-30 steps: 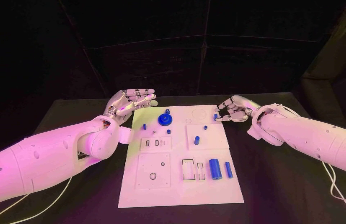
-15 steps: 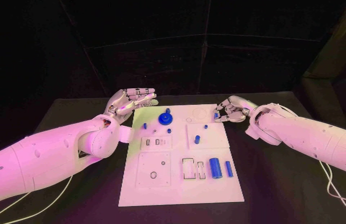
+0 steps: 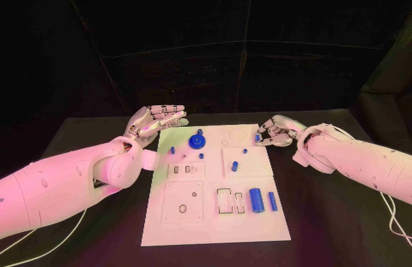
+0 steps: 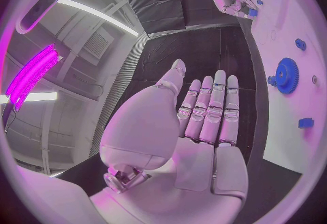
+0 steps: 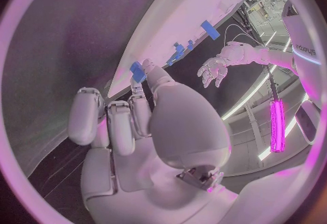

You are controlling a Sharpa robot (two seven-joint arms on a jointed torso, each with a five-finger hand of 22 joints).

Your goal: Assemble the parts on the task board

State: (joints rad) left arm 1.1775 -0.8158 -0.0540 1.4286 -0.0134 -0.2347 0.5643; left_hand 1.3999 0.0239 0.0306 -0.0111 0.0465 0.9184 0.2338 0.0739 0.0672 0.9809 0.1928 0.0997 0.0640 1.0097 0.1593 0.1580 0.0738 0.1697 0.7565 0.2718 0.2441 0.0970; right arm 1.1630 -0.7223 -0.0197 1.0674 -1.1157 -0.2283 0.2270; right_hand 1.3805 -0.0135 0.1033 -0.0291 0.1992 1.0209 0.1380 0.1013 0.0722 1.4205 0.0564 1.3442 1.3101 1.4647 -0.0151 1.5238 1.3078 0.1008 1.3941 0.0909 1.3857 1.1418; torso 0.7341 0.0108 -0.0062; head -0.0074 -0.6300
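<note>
I see my right hand (image 3: 275, 131) at the far right corner of the flat white task board (image 3: 215, 219), pinching a small blue peg (image 3: 256, 138) that stands roughly upright over the board's edge. My left hand (image 3: 156, 122) hovers empty beside the far left corner, fingers straight and close together.

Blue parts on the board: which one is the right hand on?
The small blue piece at the board's far right edge, pinched in the right hand. The blue gear and the two cylinders at the near end lie untouched.
</note>
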